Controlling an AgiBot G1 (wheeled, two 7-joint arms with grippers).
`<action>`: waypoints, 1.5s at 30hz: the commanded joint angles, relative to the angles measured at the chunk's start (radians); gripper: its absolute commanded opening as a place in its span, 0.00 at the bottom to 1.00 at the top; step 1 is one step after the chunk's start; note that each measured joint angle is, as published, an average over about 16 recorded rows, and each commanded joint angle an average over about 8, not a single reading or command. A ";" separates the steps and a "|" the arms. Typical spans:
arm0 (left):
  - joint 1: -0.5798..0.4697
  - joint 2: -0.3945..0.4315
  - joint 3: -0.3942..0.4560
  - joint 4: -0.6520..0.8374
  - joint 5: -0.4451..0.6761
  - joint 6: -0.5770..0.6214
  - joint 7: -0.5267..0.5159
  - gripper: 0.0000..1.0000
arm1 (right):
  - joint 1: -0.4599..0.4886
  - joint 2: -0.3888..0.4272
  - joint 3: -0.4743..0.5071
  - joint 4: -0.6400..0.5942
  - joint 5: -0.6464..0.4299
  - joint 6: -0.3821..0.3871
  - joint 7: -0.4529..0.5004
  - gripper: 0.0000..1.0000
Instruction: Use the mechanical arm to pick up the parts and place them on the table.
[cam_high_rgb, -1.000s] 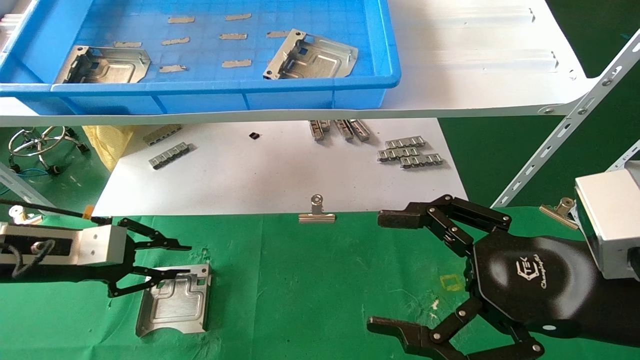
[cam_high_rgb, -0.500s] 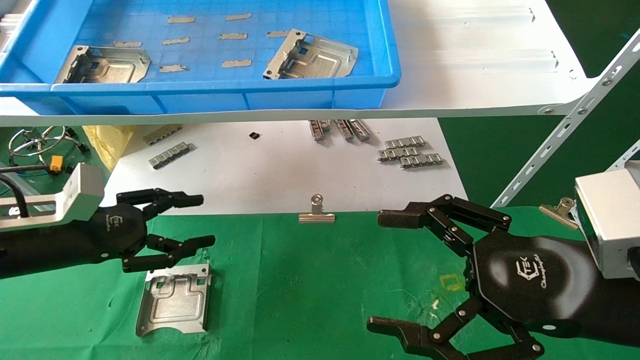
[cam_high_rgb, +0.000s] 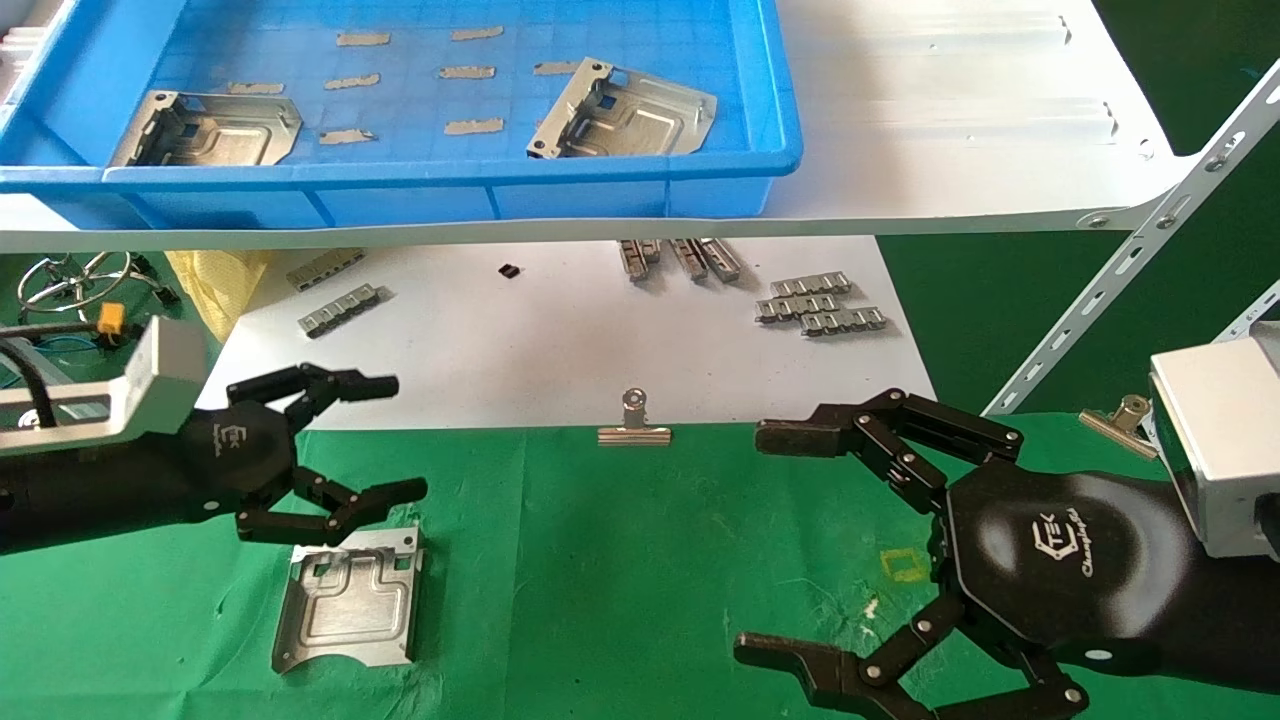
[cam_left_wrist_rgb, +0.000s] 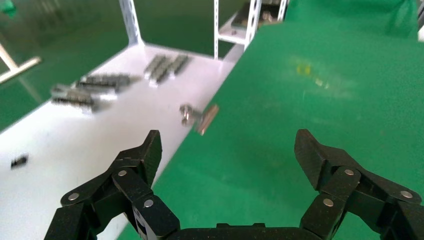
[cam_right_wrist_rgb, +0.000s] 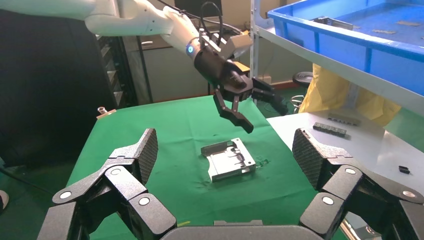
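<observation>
1. While spread wide and empty, left gripper (cam_high_rgb: 385, 435) hovering above the green-clad table (cam_high_rgb: 620, 560), raised clear of the silvery part (cam_high_rgb: 348, 598) lying flat just below its fingers.
2. Right gripper (cam_high_rgb: 765, 545) likewise spread, holding nothing, parked high over the cloth.
3. Beyond the cloth's far edge: white board (cam_high_rgb: 540, 340) strewn with grey ribbed strips (cam_high_rgb: 820, 303), one binder clip (cam_high_rgb: 634, 422) at the seam.
4. Higher up, on a white shelf (cam_high_rgb: 950, 130), blue bin (cam_high_rgb: 420, 190) carrying two more plates (cam_high_rgb: 625, 112).
</observation>
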 joint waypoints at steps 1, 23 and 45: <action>0.011 -0.004 -0.013 -0.022 -0.002 -0.002 -0.013 1.00 | 0.000 0.000 0.000 0.000 0.000 0.000 0.000 1.00; 0.193 -0.074 -0.230 -0.398 -0.032 -0.040 -0.228 1.00 | 0.000 0.000 0.000 0.000 0.000 0.000 0.000 1.00; 0.376 -0.143 -0.448 -0.774 -0.062 -0.079 -0.443 1.00 | 0.000 0.000 -0.001 0.000 0.000 0.000 0.000 1.00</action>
